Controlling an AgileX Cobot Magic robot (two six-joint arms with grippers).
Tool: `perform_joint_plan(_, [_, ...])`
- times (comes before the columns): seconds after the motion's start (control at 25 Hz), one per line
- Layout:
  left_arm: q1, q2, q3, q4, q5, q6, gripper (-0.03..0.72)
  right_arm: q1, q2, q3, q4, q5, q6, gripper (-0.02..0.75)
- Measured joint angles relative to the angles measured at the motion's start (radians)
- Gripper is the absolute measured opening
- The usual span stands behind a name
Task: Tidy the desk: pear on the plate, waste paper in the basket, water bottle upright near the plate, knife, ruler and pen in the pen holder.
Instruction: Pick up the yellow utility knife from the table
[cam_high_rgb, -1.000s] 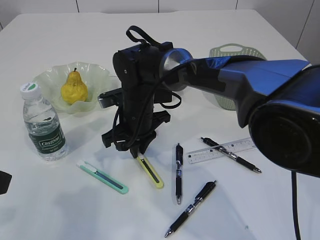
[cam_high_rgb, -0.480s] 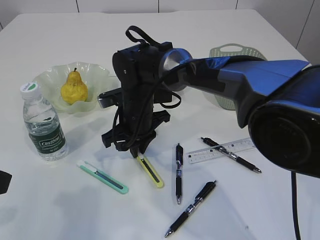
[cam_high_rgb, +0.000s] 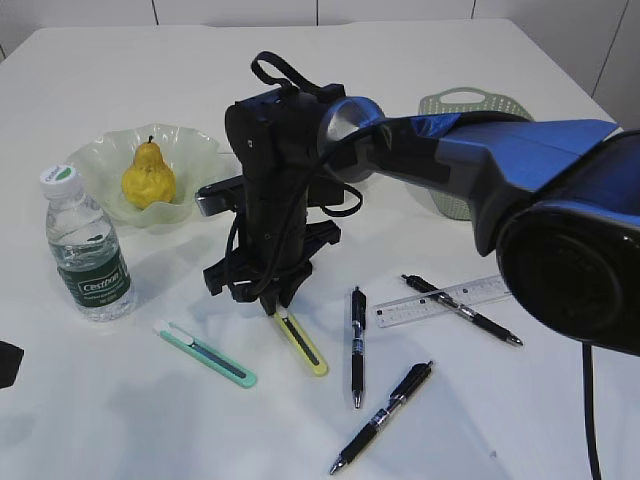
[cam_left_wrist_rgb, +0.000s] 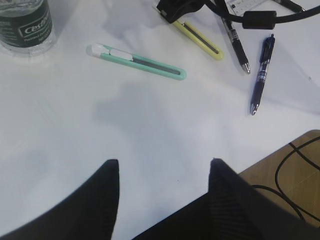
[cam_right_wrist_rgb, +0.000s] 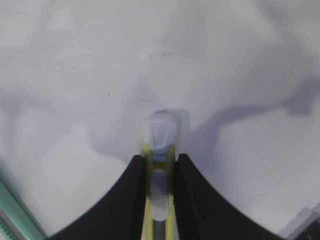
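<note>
My right gripper (cam_high_rgb: 272, 303) reaches across the middle of the desk (cam_high_rgb: 120, 420) and is shut on the far end of a yellow knife (cam_high_rgb: 303, 345), which still lies flat. In the right wrist view the knife (cam_right_wrist_rgb: 161, 132) sits squeezed in the right gripper (cam_right_wrist_rgb: 160, 159). A green knife (cam_high_rgb: 205, 353) lies to its left. The pear (cam_high_rgb: 148, 175) sits on the plate (cam_high_rgb: 195, 145), and the water bottle (cam_high_rgb: 88, 250) stands upright beside it. Three pens (cam_high_rgb: 357, 345) and the ruler (cam_high_rgb: 445, 302) lie loose. My left gripper (cam_left_wrist_rgb: 164, 167) hangs open over bare desk. Pen holder and waste paper are hidden.
The basket (cam_high_rgb: 470, 105) stands at the back right, partly behind my right arm. The desk's front edge (cam_left_wrist_rgb: 280, 150) runs just right of my left gripper, with cables on the floor beyond. The green knife (cam_left_wrist_rgb: 137, 61) and the bottle (cam_left_wrist_rgb: 25, 25) lie ahead of that gripper.
</note>
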Motion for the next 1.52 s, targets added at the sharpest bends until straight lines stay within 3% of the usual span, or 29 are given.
perform_joint_plan(1.12, [0.000, 0.000, 0.000, 0.000, -0.007, 0.000, 0.401, 0.000, -0.030, -0.085, -0.015, 0.000, -0.029, 0.168])
perform_joint_plan(1.32, [0.000, 0.000, 0.000, 0.000, -0.007, 0.000, 0.401, 0.000, -0.030, -0.085, -0.011, 0.000, -0.029, 0.277])
perform_joint_plan(1.52, [0.000, 0.000, 0.000, 0.000, -0.007, 0.000, 0.402, 0.000, -0.030, -0.085, -0.011, 0.000, -0.029, 0.314])
